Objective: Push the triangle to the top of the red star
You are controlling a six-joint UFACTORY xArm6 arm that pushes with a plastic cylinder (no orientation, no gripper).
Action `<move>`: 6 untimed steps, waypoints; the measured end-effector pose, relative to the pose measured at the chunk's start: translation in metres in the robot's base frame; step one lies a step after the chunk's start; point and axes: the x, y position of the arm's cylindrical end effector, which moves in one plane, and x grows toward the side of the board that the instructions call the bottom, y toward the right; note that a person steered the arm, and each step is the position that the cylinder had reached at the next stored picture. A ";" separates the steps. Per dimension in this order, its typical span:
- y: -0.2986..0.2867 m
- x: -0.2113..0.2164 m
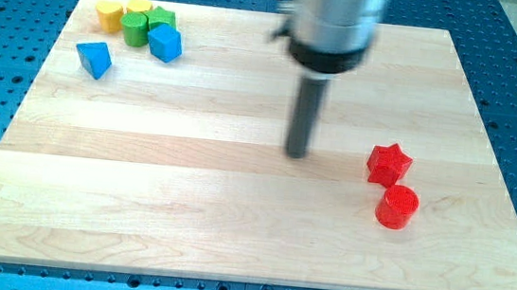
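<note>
While my tip [297,154] moves quickly over bare board near the middle of the wooden table top [231,228], it touches no block; being a plain rod it has nothing to open or close and holds nothing. Nearest to it, toward the view's right, sits the red star [389,163], with the red cylinder [397,206] just below it and close against it. The task's thing, the blue triangle [95,58], lies well apart at the view's upper left, standing alone below and left of a tight cluster: yellow block [108,15], a second yellow block [139,6], green block [136,28], a further green block [162,16] and a blue cube-like block [165,42]. Judged risks: the triangle must cross most of the board, and a push off its centre would likely turn it and let it slip round the rod; an approach from the view's top could disturb the cluster; an overshoot near the goal could knock the star, and the star in turn the cylinder. Orientation: the triangle appears to point one corner toward the view's bottom right, its broad edge to the upper left; its long axis seems to run from upper left to lower right, though the small size makes this uncertain
</note>
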 end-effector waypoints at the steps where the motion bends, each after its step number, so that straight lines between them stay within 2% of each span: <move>1: -0.148 0.004; 2: -0.252 -0.012; 4: -0.256 -0.118; 5: -0.255 -0.129; 6: -0.220 -0.132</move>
